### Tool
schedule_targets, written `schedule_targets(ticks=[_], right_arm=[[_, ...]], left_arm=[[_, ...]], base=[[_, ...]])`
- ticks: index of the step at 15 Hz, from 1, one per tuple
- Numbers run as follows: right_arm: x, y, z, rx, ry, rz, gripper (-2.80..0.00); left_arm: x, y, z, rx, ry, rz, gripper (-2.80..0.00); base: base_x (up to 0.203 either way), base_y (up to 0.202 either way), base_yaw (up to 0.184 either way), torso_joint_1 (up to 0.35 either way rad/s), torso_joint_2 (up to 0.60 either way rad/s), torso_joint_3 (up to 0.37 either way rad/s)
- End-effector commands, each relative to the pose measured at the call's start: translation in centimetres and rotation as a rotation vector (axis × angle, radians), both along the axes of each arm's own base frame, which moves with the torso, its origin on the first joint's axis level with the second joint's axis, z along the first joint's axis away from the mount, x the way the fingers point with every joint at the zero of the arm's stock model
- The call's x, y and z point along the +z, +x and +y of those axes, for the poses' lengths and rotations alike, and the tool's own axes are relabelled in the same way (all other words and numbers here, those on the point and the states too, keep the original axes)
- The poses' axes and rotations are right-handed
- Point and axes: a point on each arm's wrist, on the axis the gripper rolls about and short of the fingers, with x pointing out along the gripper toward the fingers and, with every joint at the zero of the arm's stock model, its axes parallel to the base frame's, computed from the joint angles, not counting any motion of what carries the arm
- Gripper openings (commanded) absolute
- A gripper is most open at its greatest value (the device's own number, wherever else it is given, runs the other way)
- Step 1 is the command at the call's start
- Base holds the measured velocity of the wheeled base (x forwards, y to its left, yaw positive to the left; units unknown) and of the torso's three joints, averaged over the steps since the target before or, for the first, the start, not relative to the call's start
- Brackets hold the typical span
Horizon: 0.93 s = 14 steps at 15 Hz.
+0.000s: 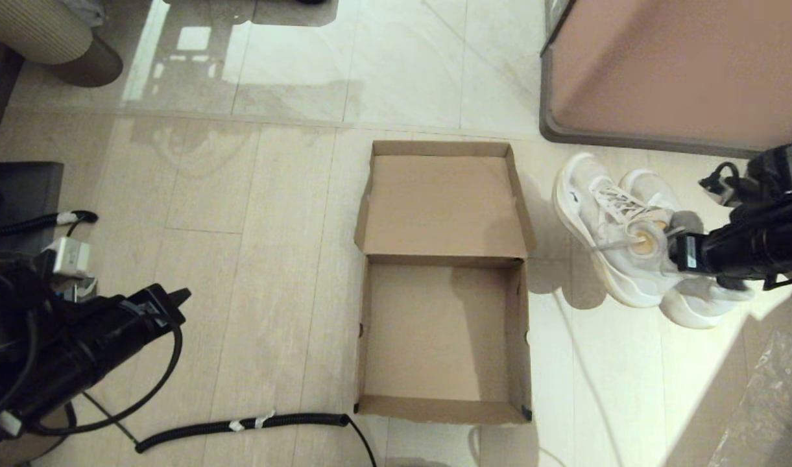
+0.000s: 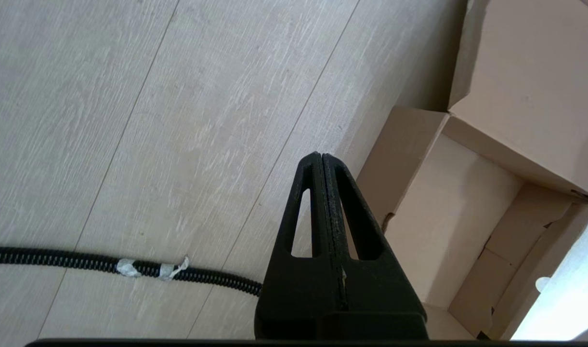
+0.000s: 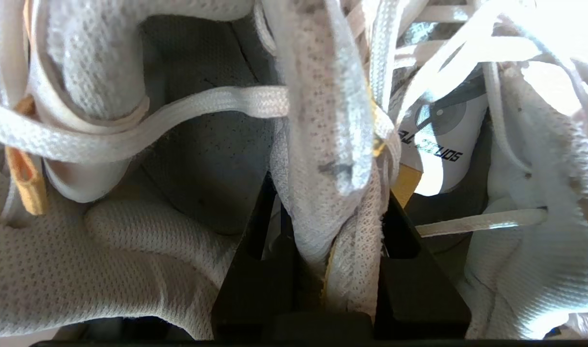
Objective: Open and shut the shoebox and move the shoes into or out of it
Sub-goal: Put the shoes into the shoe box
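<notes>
one shoebox (image 1: 442,337), lid open, on floor (image 1: 240,259). two shoes (image 1: 629,240) beside it; right gripper (image 3: 337,231) jaws pinching both collars. left gripper (image 2: 322,164) jaws pressed together, parked.

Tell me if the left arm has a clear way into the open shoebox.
Probably yes. The left gripper, fingers shut, hovers over bare floor beside the shoebox, whose lid lies flipped back; only a floor cable lies nearby.

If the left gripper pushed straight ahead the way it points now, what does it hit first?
Probably the floor. The shut left gripper hovers over bare floor, aimed steeply down just short of the box, so that floor likely comes first. Depth is unclear; tilted higher, it might meet the box instead.
</notes>
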Motion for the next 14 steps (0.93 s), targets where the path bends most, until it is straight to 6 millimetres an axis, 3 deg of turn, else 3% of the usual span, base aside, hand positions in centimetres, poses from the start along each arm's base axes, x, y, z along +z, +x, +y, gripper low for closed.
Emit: schedule_targets(ticks=[1, 4, 6, 11, 14], right_arm=[[3.9, -7.3, 1.5, 0.016, -0.015, -0.117, -2.8], [4.5, -12.4, 3.7, 0.099, 0.008, -0.125, -2.8], [4.0, -13.9, 5.7, 0.2, 0.023, -0.111, -2.8], [2.2, -14.6, 10.4, 0.354, -0.007, -0.043, -2.8], [1.2, -12.8, 12.7, 0.371, -0.033, -0.042, -2.8]], left_arm=[[-0.4, 0.4, 0.0, 0.0, -0.003, 0.013, -2.8], [-1.5, 0.6, -0.1, 0.0, -0.003, 0.062, -2.8], [-1.4, 0.4, 0.0, 0.002, -0.003, 0.054, -2.8], [-1.7, -0.7, 0.0, 0.004, -0.004, 0.067, -2.8], [-1.6, -0.7, 0.0, 0.004, -0.005, 0.062, -2.8]], base=[[0.0, 0.0, 0.0, 0.0, 0.0, 0.0], [0.0, 0.0, 0.0, 0.0, 0.0, 0.0], [0.0, 0.0, 0.0, 0.0, 0.0, 0.0], [0.0, 0.0, 0.0, 0.0, 0.0, 0.0], [0.0, 0.0, 0.0, 0.0, 0.0, 0.0]])
